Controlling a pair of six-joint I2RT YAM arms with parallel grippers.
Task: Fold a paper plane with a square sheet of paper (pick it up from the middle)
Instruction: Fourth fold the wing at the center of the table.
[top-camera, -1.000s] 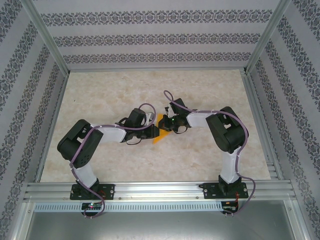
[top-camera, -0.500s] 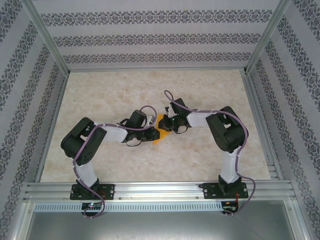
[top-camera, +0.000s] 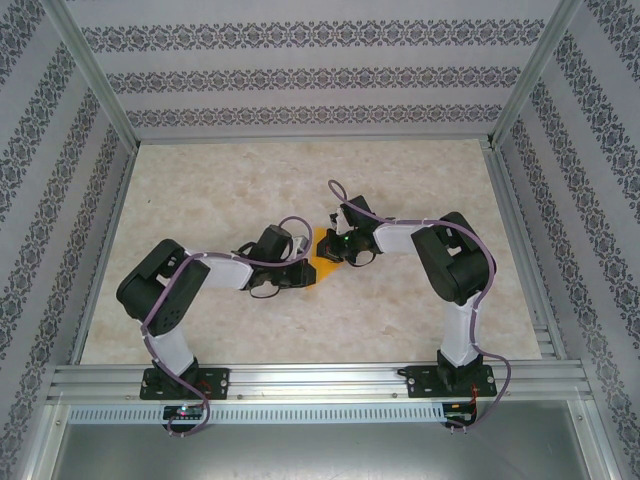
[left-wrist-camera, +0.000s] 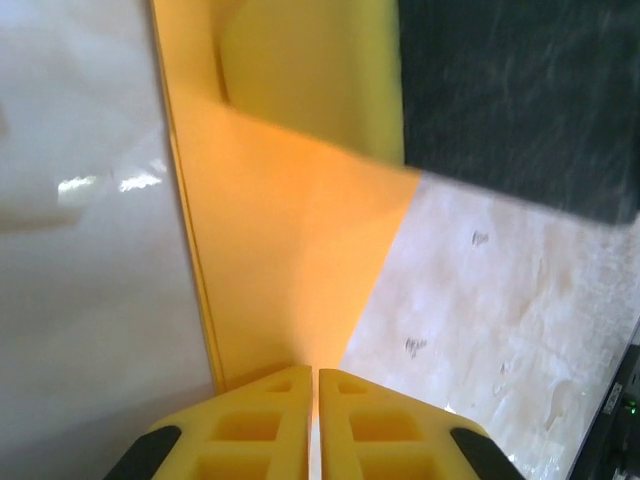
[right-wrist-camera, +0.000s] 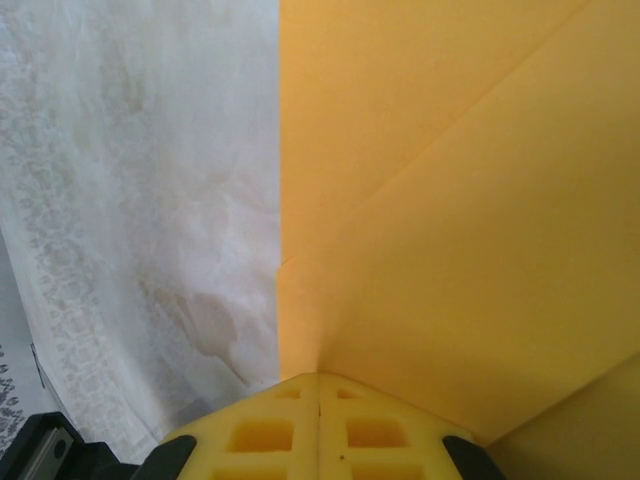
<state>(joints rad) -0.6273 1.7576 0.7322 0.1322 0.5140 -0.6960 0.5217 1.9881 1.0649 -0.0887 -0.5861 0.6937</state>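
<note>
Left wrist view: midway between the table's (left-wrist-camera: 500, 300) side edges, the folded sheet of paper (left-wrist-camera: 290, 250) is being pinched by the nearly closed left hand (left-wrist-camera: 313, 378) and closed right hand (right-wrist-camera: 318, 382); edges should be held aligned while creasing.

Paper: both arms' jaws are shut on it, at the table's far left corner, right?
No, not the far left corner: the paper is near the middle of the table, as the top view shows. Only the right arm's jaws are shut on it; the left arm's are slightly open.

Right tool tighter on the orange paper (left-wrist-camera: 290, 260).
</note>
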